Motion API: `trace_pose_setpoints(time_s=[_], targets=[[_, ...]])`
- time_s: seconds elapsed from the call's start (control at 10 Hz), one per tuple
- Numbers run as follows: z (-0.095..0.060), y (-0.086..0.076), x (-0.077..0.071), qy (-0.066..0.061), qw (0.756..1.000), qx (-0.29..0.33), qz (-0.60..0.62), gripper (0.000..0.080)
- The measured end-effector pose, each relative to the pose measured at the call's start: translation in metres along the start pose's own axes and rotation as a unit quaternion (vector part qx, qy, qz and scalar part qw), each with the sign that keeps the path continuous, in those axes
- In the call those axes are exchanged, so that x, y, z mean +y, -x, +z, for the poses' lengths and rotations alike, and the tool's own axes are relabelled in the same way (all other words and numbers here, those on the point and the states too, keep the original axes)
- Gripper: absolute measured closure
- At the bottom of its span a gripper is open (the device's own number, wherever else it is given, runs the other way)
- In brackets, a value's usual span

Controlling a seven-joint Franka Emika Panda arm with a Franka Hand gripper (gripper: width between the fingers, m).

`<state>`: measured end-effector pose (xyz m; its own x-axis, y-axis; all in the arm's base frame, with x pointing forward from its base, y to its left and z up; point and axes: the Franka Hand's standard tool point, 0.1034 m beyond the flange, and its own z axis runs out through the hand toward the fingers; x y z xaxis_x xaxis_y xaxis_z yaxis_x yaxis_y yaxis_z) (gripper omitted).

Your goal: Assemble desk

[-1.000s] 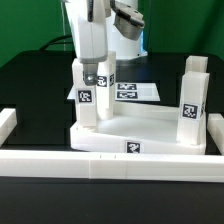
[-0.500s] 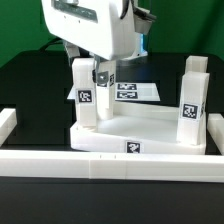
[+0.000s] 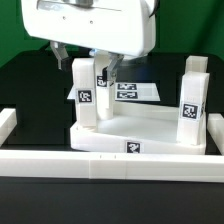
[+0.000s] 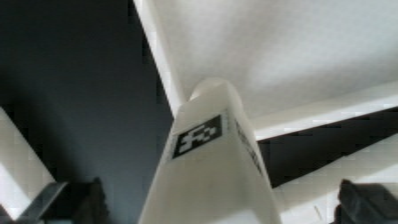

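The white desk tabletop [image 3: 140, 128] lies upside down with several white tagged legs standing in its corner sockets. My gripper [image 3: 85, 62] hangs over the near leg [image 3: 85, 100] on the exterior view's left, with its broad white hand filling the top of the view. In the wrist view that leg [image 4: 210, 150] stands between the dark fingers [image 4: 71, 202], with a gap on each side. The jaws are open and hold nothing. A second leg [image 3: 104, 82] stands right behind it. Two more legs [image 3: 190, 108] stand on the exterior view's right.
The long white border rail [image 3: 100, 162] runs along the front, with raised ends at both sides. The marker board [image 3: 140, 91] lies on the black table behind the tabletop.
The hand has turned about its vertical axis from narrow side to broad side toward the camera. The legs and tabletop have not moved.
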<state>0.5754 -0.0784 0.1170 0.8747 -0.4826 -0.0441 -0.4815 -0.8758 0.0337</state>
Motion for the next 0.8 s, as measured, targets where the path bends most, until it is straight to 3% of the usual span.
trace_pose_setpoints(time_s=[0.4, 0.8], targets=[[0.0003, -0.0002, 0.001, 0.0, 0.987, 0.0, -0.162, 0.015], [0.0002, -0.0015, 0.0027, 0.002, 0.97, 0.002, -0.244, 0.015]])
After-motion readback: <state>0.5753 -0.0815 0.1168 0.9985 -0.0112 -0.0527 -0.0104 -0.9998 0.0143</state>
